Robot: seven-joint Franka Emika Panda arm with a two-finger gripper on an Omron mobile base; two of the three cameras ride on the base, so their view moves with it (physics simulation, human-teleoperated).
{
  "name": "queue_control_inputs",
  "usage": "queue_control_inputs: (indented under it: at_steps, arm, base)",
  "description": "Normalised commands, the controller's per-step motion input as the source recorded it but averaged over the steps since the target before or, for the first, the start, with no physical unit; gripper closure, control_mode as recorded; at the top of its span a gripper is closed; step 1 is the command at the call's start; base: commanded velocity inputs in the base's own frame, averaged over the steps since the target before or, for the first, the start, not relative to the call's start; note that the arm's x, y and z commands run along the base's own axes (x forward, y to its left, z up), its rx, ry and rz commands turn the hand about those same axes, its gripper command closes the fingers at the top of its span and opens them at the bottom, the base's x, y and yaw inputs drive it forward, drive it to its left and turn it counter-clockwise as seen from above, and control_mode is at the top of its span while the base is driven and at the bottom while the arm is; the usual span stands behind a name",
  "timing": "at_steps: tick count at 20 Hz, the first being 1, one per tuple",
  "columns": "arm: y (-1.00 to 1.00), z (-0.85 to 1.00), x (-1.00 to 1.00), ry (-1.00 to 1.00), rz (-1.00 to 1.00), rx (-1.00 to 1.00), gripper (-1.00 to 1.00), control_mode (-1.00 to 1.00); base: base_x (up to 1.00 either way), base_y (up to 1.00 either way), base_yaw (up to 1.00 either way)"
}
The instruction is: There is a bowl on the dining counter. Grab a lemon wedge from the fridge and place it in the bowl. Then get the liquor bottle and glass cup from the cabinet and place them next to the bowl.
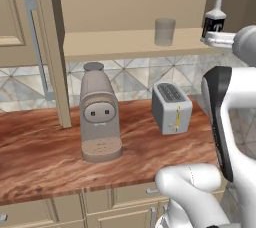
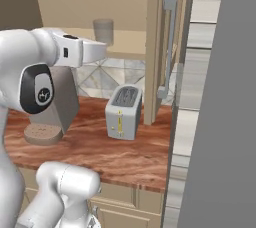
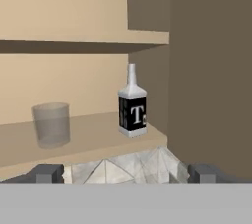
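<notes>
**Lined up on the cabinet shelf**

I see the gripper (image 3: 126,173) with jaws spread wide, holding nothing, facing the open cabinet shelf (image 3: 93,137). The liquor bottle (image 3: 132,104) stands upright on it; the glass cup (image 3: 51,124) sits well apart, further along the shelf.

White letter "T" on the liquor bottle's (image 3: 132,110) black label.

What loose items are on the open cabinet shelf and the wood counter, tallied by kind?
White liquor bottle with black label: 1
Clear glass cup: 1
Grey coffee machine: 1
Silver toaster: 1
Total: 4
</notes>
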Motion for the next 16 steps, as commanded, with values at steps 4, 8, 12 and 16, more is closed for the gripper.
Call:
queue_control_inputs:
  at_steps: [4,8,12,16]
  arm:
    - [-0.22,0.0,0.22,0.0,0.0,0.03,-1.0,-1.0]
    - [-0.21,0.0,0.37,0.0,0.0,0.02,-1.0,-1.0]
    - [-0.1,0.0,0.47,0.0,0.0,0.01,-1.0,-1.0]
    - [-0.01,0.12,0.44,-0.01,0.0,0.0,-1.0,-1.0]
  base:
    - [0.0,0.0,0.0]
    - [0.0,0.0,0.0]
    - [0.0,0.0,0.0]
    - [0.0,0.0,0.0]
